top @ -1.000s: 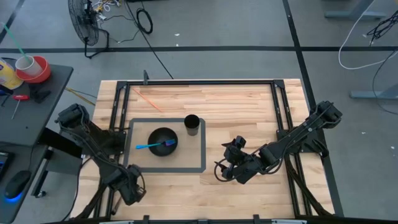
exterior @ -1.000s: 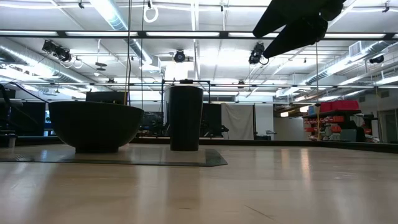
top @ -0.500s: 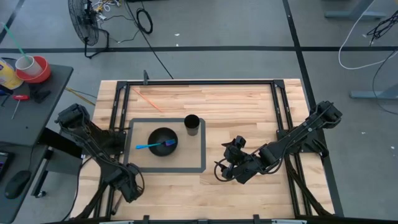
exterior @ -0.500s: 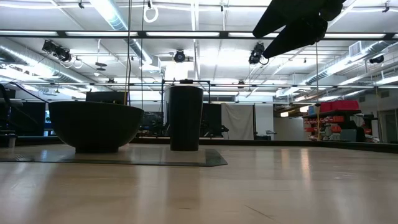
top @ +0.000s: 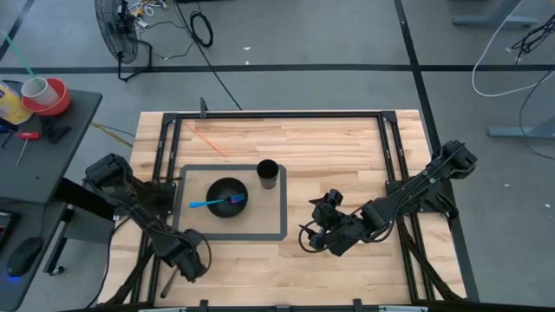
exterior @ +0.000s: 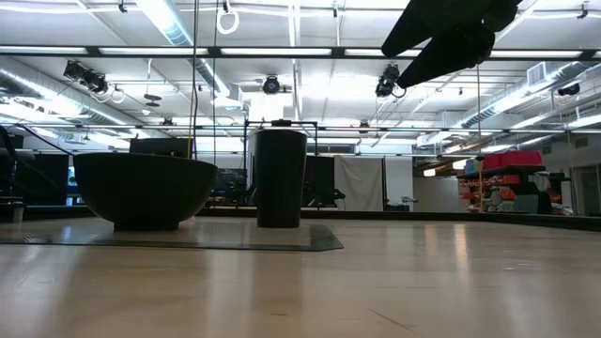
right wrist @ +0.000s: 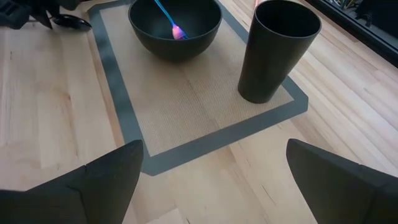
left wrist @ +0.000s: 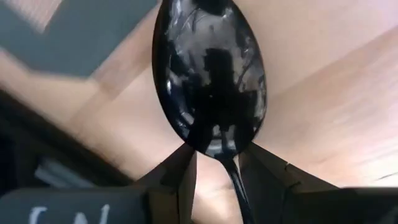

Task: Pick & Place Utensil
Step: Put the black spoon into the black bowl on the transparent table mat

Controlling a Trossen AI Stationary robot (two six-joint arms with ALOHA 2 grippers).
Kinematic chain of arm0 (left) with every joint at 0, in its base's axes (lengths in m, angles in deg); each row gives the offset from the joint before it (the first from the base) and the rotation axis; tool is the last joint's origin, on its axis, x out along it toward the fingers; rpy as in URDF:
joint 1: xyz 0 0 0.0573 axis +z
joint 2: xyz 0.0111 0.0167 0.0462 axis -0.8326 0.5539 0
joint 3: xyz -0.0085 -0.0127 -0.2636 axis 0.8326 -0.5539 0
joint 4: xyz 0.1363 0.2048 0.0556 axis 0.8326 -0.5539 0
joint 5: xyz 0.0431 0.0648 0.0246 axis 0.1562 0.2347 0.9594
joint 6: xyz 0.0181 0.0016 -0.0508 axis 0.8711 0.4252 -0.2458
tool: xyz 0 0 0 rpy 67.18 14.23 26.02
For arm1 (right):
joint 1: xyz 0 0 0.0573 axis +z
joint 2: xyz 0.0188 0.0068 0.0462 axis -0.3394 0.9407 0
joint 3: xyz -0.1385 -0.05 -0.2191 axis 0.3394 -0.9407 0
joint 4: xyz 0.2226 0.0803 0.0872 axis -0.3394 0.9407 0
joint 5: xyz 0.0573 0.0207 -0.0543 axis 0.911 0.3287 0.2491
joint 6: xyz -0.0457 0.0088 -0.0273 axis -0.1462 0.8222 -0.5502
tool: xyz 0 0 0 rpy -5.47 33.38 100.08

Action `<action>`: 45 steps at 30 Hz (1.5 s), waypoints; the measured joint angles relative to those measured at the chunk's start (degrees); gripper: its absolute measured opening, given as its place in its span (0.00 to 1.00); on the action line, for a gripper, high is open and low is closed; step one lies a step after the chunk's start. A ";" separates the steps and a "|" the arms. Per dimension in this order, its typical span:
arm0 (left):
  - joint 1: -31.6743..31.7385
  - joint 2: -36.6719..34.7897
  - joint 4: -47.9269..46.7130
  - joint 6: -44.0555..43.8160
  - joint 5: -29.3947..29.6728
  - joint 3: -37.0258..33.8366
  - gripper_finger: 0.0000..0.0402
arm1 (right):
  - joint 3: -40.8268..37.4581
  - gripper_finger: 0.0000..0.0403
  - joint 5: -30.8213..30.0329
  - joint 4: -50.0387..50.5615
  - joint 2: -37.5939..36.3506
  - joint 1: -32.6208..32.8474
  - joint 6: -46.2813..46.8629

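A glossy black spoon (left wrist: 211, 68) fills the left wrist view, its bowl sticking out past my left gripper (left wrist: 217, 152), which is shut on it near the table's near left corner (top: 191, 260). The right wrist view shows that spoon (right wrist: 71, 23) far off, beside the mat. A black bowl (top: 227, 198) stands on a grey-edged mat (top: 277, 227) and holds a blue utensil with a pink end (top: 212, 203). A black cup (top: 268, 174) stands upright on the mat beside it. My right gripper (top: 321, 227) hovers open, right of the mat. My left gripper pinches the spoon's thin neck (left wrist: 225, 160), just behind the bowl, between its two fingers (left wrist: 177, 171). The fingers lie along the spoon, so the bowl points forward and the handle runs back under the gripper. Whether the spoon is clear of the table I cannot tell.
Bare wooden tabletop (top: 347, 147) lies right of and beyond the mat. A dark frame (top: 277, 113) runs round the table's edges. In the low view my right arm (exterior: 451, 38) hangs above the table, with bowl (exterior: 143, 188) and cup (exterior: 280, 178) to its left.
My left arm has shifted a little toward the table's right, its gripper staying shut on the spoon. A dark stick, seemingly the spoon's handle, now shows behind the gripper at the near edge.
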State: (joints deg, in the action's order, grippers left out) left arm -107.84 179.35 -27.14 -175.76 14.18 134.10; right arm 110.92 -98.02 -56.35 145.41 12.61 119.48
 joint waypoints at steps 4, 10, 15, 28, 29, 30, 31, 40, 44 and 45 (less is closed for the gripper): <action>0.32 0.00 1.09 0.56 1.44 0.00 0.30 | 0.00 0.99 0.00 0.00 0.00 0.00 0.04; 0.29 -0.02 1.44 0.61 2.63 0.07 0.18 | 0.00 0.99 0.00 0.00 0.00 0.00 -0.04; 0.10 -0.04 1.00 3.30 6.76 1.40 0.04 | 0.00 0.99 0.07 0.00 0.00 0.00 -0.28; 0.90 -2.80 -23.47 25.28 33.05 20.88 0.04 | 0.00 0.99 -0.42 -5.12 0.00 0.00 -5.51; 1.23 -2.80 -27.02 26.67 35.38 22.85 0.04 | 0.00 0.99 -0.43 -5.26 -0.01 0.00 -5.69; 1.72 -2.80 -29.88 27.94 37.20 24.70 0.04 | 0.00 0.99 -0.43 -5.31 -0.02 0.00 -5.81; 2.54 -2.80 -32.40 29.24 38.39 26.49 0.04 | 0.00 0.99 -0.44 -5.34 -0.01 0.00 -5.80; 18.91 -2.78 -40.03 49.49 33.91 35.22 0.05 | 0.00 0.99 -0.43 -5.50 -0.02 -0.32 -5.04; 28.58 -2.78 -42.00 60.68 27.40 37.11 0.06 | 0.00 0.99 -0.35 -5.49 -0.02 -0.39 -4.67; 31.15 -2.78 -42.53 62.90 26.02 37.14 0.06 | 0.00 0.99 -0.33 -5.45 -0.02 -0.39 -4.35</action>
State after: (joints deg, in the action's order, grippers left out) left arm -76.69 176.57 -69.68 -112.86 40.20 171.24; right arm 110.92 -98.34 -61.80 145.38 12.21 115.13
